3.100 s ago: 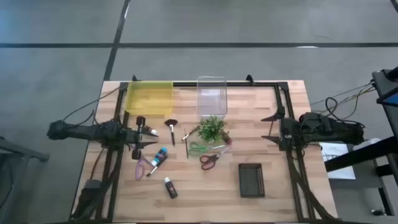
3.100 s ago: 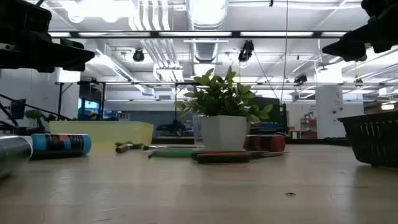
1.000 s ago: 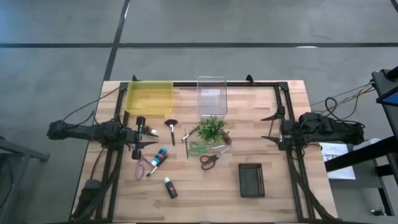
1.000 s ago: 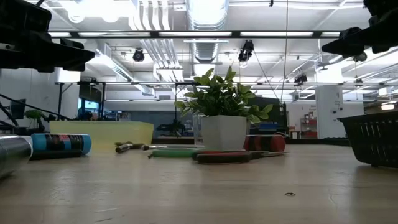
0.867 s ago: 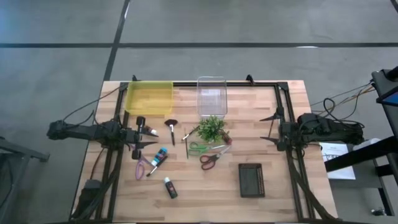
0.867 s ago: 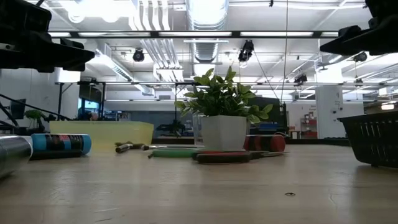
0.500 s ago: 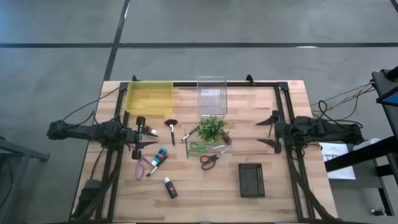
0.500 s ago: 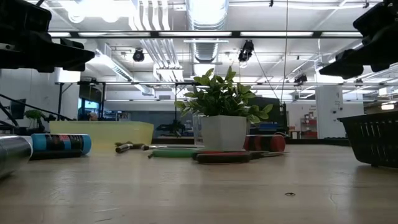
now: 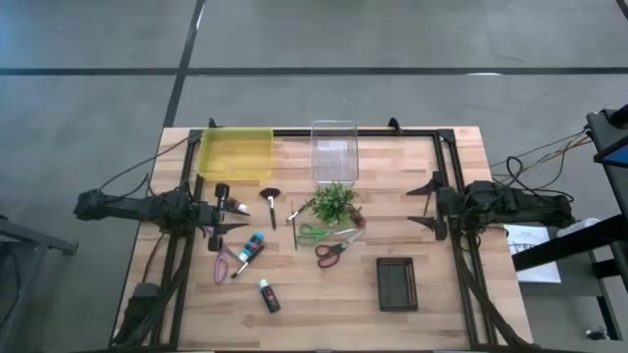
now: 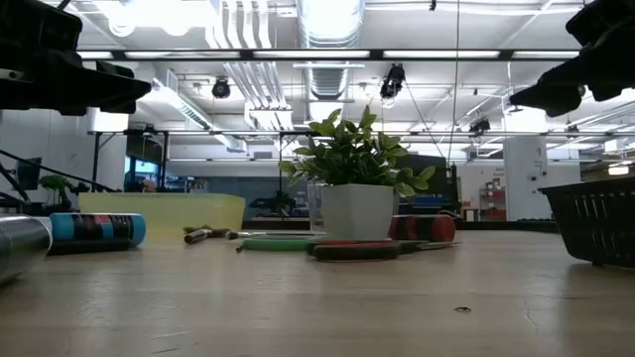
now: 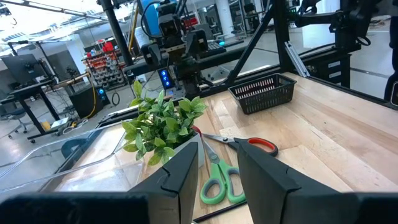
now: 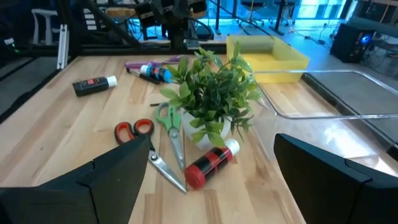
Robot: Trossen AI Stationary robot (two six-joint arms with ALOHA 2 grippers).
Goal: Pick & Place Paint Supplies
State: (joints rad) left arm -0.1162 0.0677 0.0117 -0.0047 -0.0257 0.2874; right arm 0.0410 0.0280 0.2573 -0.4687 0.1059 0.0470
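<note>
Note that the right gripper (image 9: 424, 207), fingers spread, has edged inward and back, probably starting its approach, while the scissors (image 9: 331, 253) lie untouched by the plant (image 9: 334, 202); the left gripper (image 9: 228, 218) waits, fingers apart.

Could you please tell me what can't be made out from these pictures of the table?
- Purple scissors: too small in the high view to read the blades; the plant partly hides them in the right wrist view.
- Clear bin: cut off by the edge in the right wrist view.
- Black basket: cut off by the low view's edge; its mesh hides any contents.
- Thinnest brush: only a thin line in the high view.
</note>
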